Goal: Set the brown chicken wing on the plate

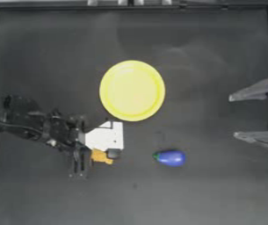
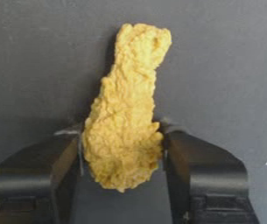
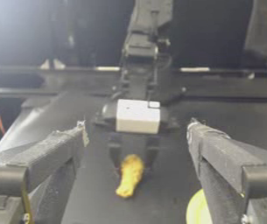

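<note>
A: Top view: left gripper [image 1: 102, 154] is sitting just below the plate [image 1: 132, 90], wing [image 1: 100, 156] between its jaws.

B: Left wrist view: jaws are pinching the brown chicken wing's [image 2: 125, 118] fat end, long axis pointing straight away.

A: Right wrist view: right gripper [image 3: 138, 151] is waiting wide open, empty, well apart.

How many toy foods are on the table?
2. The chicken wing sits between the left pincer's jaws, below the plate. The eggplant lies to its right. None looks hidden.
</note>
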You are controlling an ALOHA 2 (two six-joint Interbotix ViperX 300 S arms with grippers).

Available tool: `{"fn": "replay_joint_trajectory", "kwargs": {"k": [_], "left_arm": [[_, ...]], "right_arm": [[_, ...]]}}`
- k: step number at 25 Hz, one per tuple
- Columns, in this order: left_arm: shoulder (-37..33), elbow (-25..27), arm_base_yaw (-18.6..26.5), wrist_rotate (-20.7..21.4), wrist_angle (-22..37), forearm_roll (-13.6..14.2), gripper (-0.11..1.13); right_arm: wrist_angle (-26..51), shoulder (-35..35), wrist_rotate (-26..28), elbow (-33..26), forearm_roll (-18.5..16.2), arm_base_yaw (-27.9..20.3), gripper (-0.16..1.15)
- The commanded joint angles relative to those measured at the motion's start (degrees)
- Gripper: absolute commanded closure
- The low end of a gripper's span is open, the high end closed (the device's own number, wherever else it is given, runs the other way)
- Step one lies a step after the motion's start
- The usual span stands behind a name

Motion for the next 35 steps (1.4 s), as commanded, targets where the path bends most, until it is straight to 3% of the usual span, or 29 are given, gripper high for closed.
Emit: {"fn": "replay_joint_trajectory", "kwargs": {"k": [1,8,16,22,28,35], "left_arm": [[-2.2,-2.3,-0.5,0.6,0.4,0.1,0.82],[-5.0,-3.2,-0.7,0.8,-0.2,0.5,0.77],[-9.8,-5.0,4.8,2.1,0.3,5.4,0.76],[-8.7,-9.0,12.2,9.8,0.7,5.5,0.76],[-4.0,-15.0,16.6,17.8,1.7,5.3,0.75],[2.8,-20.5,20.4,22.4,1.8,5.0,0.74]], "right_arm": [[-0.4,0.2,0.0,-0.6,0.2,0.1,-0.01],[-0.4,0.3,0.0,-0.5,0.1,0.0,-0.01],[-0.4,0.3,0.2,0.0,0.2,0.0,-0.01],[-0.7,0.3,0.2,0.2,0.7,0.1,-0.01],[-1.1,0.3,0.1,0.8,1.2,0.0,-0.01],[-2.5,0.2,0.0,1.3,1.7,0.0,-0.01]]}}
